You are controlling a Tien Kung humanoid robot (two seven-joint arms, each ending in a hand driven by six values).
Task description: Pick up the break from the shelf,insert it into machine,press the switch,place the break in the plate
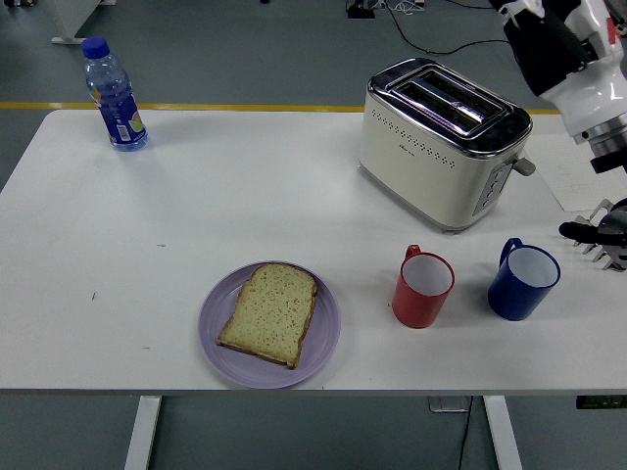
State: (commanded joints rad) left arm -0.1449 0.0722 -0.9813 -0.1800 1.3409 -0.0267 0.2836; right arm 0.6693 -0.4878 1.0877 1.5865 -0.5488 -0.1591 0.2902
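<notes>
On my feed the slice of bread [268, 313] lies flat on the purple plate [326, 338], near the table's front edge and a little left of centre; its rounded top points away from me and its crust corner reaches toward the plate's front rim. Nothing is touching it. Just to the right of the plate stands the red mug [422, 287], upright, handle turned to the far side, and beside that, a little apart, the blue mug [524, 280], also upright with its white inside showing. Behind the two mugs sits the cream toaster [441, 143], set at an angle on the white table [196, 215], both slots showing along its chrome top, its lever and buttons on the end facing the blue mug. At the right edge, only a sliver of the metal shelf rack [600, 235] shows. Far off in the back left corner a water bottle [115, 95] with a blue cap stands upright. My right hand [549, 44] is lifted well clear of everything, up in the top right corner above the toaster's far end; I see the black palm and white wrist, but the fingers run out of the picture, so I cannot tell whether it is open or curled. The left arm does not show.
</notes>
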